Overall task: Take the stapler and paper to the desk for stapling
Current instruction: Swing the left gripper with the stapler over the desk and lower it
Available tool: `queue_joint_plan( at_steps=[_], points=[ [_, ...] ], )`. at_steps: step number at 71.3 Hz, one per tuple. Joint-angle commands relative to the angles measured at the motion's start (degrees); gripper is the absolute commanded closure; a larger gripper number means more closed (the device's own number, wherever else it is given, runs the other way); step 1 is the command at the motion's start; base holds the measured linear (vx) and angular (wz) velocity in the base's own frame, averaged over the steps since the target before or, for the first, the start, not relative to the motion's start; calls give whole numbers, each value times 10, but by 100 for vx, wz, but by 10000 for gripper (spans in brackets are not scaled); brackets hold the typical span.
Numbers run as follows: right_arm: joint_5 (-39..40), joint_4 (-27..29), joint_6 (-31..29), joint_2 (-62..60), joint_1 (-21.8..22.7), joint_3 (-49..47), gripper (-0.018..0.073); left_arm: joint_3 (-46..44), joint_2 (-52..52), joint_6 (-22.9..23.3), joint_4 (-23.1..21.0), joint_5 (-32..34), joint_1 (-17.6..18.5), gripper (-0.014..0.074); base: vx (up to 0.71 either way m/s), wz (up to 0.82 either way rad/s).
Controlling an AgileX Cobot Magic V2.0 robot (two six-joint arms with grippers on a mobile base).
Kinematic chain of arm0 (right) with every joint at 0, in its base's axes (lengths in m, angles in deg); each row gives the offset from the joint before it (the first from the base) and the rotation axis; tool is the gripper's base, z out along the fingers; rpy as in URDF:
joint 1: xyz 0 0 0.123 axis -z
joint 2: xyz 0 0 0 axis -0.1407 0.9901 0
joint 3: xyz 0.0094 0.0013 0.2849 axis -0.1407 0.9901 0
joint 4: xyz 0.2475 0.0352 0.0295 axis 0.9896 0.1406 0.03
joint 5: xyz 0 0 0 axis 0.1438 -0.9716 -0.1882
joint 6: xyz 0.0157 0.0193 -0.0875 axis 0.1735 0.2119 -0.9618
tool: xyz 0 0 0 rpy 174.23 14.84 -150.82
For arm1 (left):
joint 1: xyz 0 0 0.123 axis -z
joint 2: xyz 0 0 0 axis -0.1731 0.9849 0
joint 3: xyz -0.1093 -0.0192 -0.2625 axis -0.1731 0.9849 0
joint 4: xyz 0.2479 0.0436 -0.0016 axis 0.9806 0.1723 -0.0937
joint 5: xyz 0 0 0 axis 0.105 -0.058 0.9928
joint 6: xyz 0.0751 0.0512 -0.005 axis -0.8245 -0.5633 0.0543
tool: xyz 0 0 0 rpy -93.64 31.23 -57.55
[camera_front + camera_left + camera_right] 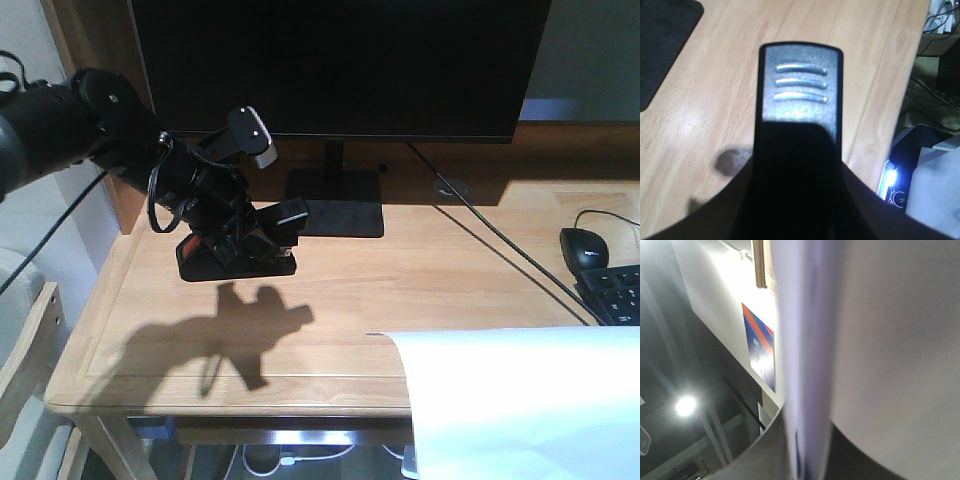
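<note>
— Now, the left gripper (258,238)?
— Clamped on the stapler (225,265), which is held in the air above the desk (330,300)
— And the paper (520,400)?
— Over the desk's front right edge; it fills the right gripper (805,455) view, so I cannot tell whether that one is closed

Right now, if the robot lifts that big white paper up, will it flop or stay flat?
Probably flop: the paper already curls over at its corner. It looks thin, so it is likely light. It may slide easily on the smooth desk.
</note>
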Motion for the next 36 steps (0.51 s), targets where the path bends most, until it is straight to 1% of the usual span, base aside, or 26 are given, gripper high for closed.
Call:
queue_joint_plan(
  at_steps=[1,5,12,16,18,19,23,24,25,30,36],
  points=[
    [26,2,-4,8,-2,2,562,-36,2,-62,-86,0,-16,603,0,0],
    [26,2,-4,8,-2,2,562,-44,24,-84,-112,-3,-26,603,0,0],
    [26,2,-4,8,-2,2,562,-54,55,-144,-151,-7,-41,603,0,0],
    [26,2,-4,8,-2,2,562,-55,72,-186,-171,-5,-46,603,0,0],
    [26,2,-4,8,-2,2,562,-55,79,-222,-184,-5,-50,603,0,0],
    [26,2,-4,8,-2,2,562,-55,81,-229,-186,-5,-50,603,0,0],
    [26,2,-4,8,-2,2,562,-55,95,-285,-205,-4,-54,603,0,0],
    [26,2,-4,8,-2,2,562,-55,98,-291,-209,-4,-54,603,0,0],
    [26,2,-4,8,-2,2,562,-55,101,-309,-213,-2,-55,603,0,0],
    [26,2,-4,8,-2,2,562,-55,114,-350,-234,8,-58,603,0,0],
    [26,2,-4,8,-2,2,562,-55,129,-371,-266,21,-62,603,0,0]
  ],
)
